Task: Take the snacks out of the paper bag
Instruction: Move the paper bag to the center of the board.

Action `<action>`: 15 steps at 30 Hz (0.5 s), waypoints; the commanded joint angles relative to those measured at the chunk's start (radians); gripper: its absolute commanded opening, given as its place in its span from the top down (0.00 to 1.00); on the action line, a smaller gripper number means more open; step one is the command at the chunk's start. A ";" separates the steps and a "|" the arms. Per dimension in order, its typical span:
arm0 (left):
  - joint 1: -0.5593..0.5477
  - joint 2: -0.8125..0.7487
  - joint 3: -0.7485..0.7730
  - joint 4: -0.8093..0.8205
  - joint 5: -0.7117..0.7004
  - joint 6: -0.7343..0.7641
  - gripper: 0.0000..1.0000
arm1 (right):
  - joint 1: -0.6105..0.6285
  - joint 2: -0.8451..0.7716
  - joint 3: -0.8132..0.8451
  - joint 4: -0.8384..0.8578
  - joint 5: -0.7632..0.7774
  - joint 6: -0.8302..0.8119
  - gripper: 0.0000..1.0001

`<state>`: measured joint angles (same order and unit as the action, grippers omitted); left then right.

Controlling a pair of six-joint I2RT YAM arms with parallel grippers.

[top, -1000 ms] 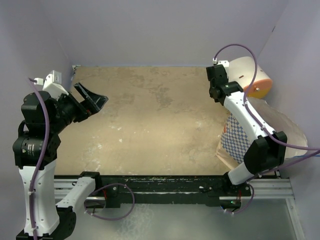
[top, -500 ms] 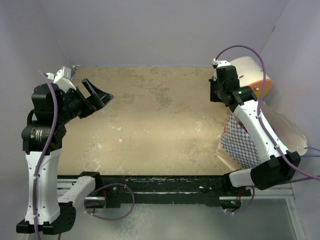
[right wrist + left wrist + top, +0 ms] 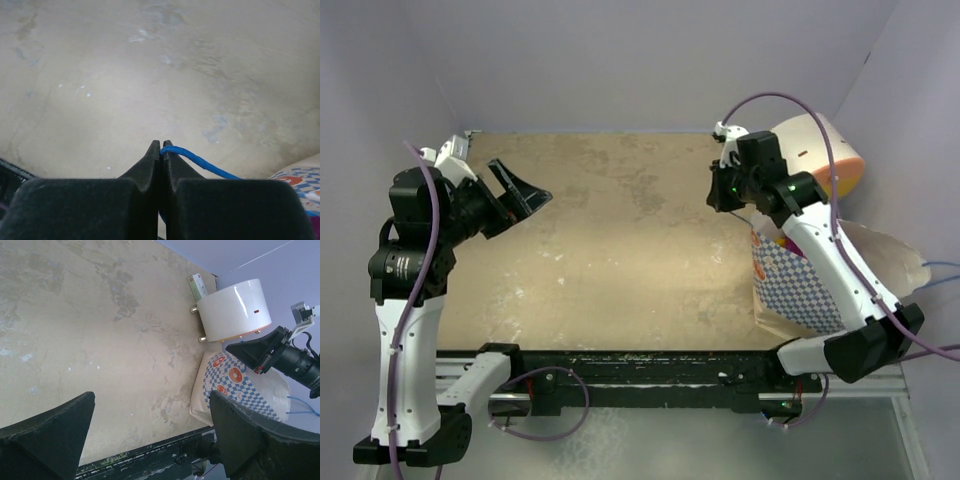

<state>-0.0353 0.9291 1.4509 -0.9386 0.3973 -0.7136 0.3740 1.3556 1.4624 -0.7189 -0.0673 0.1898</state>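
Observation:
The paper bag, cream with a blue-and-white checkered outside and orange-red marks, lies at the table's right edge. It also shows in the left wrist view and at the right wrist view's corner. My right gripper is shut on the bag's thin blue string handle, held above the table left of the bag; its closed tips pinch the string's end. My left gripper is open and empty, raised at the far left; its jaws stand wide apart in its own view. Small yellow and pink snacks show in the bag's open top.
A cream cylinder with an orange face lies at the back right corner, just behind the bag; it also shows in the left wrist view. A small green-and-white packet stands beside it. Purple walls close in the table; a black rail runs along its near edge.
My right gripper has moved left and forward with the blue handle, drawing the bag's near side leftward. My left gripper has shifted slightly right and stays open.

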 commanded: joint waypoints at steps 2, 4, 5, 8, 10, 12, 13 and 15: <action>-0.003 -0.022 0.055 -0.005 -0.014 0.022 0.01 | 0.175 0.072 0.141 0.077 -0.110 0.105 1.00; -0.003 -0.025 0.066 -0.019 -0.024 0.029 0.01 | 0.237 0.108 0.164 0.124 -0.127 0.147 1.00; -0.003 -0.027 0.072 -0.027 -0.031 0.032 0.01 | 0.274 0.128 0.179 0.147 -0.127 0.162 1.00; -0.003 -0.039 0.081 -0.051 -0.051 0.035 0.01 | 0.369 0.234 0.249 0.210 -0.135 0.195 1.00; -0.003 -0.051 0.088 -0.068 -0.063 0.036 0.01 | 0.413 0.315 0.309 0.262 -0.166 0.230 1.00; -0.003 -0.058 0.103 -0.092 -0.083 0.038 0.01 | 0.447 0.395 0.386 0.324 -0.213 0.274 1.00; -0.003 -0.063 0.115 -0.106 -0.098 0.041 0.01 | 0.463 0.436 0.452 0.350 -0.230 0.295 1.00; -0.003 -0.069 0.147 -0.146 -0.143 0.049 0.01 | 0.495 0.522 0.562 0.379 -0.266 0.335 1.00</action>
<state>-0.0353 0.8814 1.5208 -1.0351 0.3328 -0.6918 0.8085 1.7840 1.8217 -0.5640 -0.1944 0.4053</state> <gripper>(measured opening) 0.990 0.012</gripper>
